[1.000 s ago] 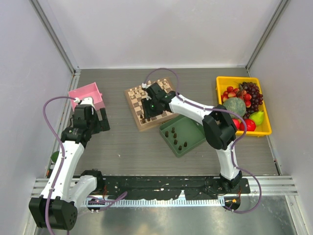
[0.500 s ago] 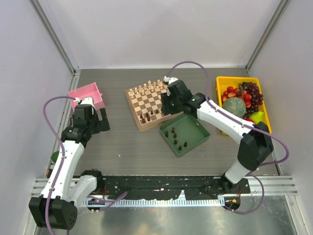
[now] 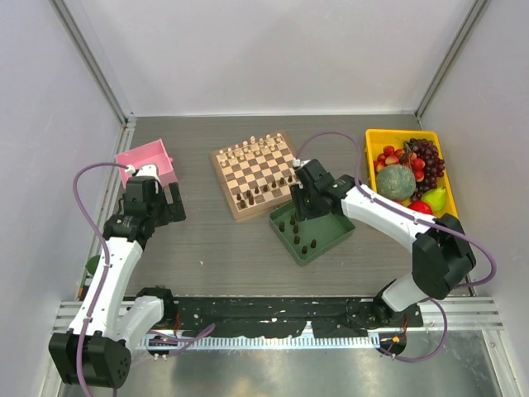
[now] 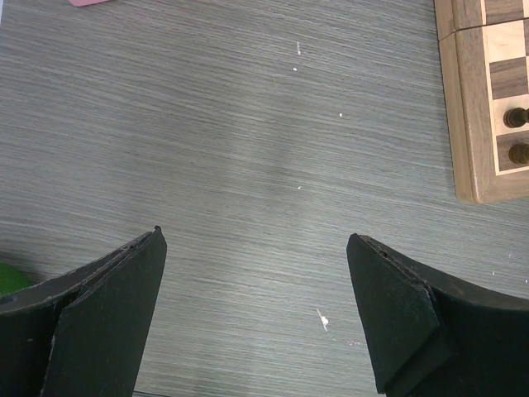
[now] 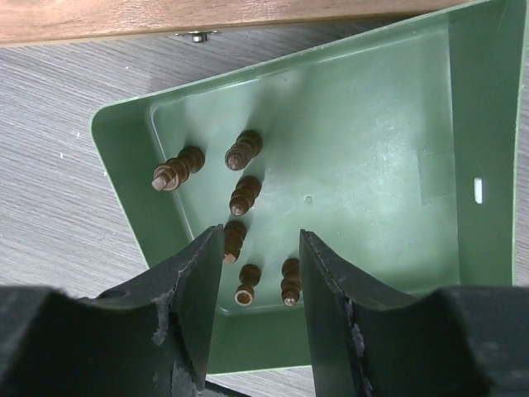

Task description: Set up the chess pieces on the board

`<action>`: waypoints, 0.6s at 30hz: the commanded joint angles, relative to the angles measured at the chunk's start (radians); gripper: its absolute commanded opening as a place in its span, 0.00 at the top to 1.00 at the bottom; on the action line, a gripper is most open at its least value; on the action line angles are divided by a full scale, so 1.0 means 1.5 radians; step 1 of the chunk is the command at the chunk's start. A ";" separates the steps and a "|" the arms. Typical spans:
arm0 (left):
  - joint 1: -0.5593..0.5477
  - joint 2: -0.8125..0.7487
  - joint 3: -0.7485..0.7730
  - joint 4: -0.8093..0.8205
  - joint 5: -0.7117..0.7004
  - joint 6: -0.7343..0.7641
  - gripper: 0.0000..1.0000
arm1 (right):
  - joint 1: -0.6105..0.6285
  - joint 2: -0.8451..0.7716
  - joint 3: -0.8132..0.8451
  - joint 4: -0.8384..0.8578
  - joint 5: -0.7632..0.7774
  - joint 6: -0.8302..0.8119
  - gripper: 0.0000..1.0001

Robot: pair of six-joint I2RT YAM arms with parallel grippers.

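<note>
Top view: a checked wooden board (image 3: 263,172) sits mid-desk (image 3: 207,248), with pale pieces (image 3: 252,150) lined along its far edge and a good number of dark pieces (image 3: 247,198) standing at its near edge. Just beside its near right corner lies a green tray (image 3: 332,222) with more dark pieces in it. The right gripper (image 3: 302,212) hangs over the tray's left part, while the left gripper (image 3: 155,211) idles well apart, near a pink box (image 3: 149,159); a yellow bin (image 3: 374,141) of fruit stands at far right. Left wrist view: the left gripper (image 4: 256,289) is spread wide with nothing in it, over bare desk (image 4: 248,124); the board's corner (image 4: 463,124) with two dark pieces (image 4: 517,117) shows at upper right. Right wrist view: the right gripper (image 5: 260,248) is partly open and holds nothing; six dark pieces stand in the tray (image 5: 372,165), three farther off and three (image 5: 246,283) close around the gap between its fingers, with the board's edge (image 5: 165,21) across the top. The step in hand looks like fetching the next dark piece from the tray. The next move probably calls for centring on one piece, lowering so the fingers pass either side of it without knocking its close neighbours, then closing gently and carrying it to a free near-side square
</note>
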 commanded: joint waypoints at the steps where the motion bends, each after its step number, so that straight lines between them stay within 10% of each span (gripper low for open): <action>1: 0.004 0.002 0.029 0.005 -0.006 0.007 0.01 | 0.003 -0.036 -0.017 0.025 -0.015 0.021 0.53; 18: 0.004 0.001 0.032 0.003 -0.006 0.006 0.01 | 0.015 -0.025 0.009 0.015 -0.017 0.030 0.57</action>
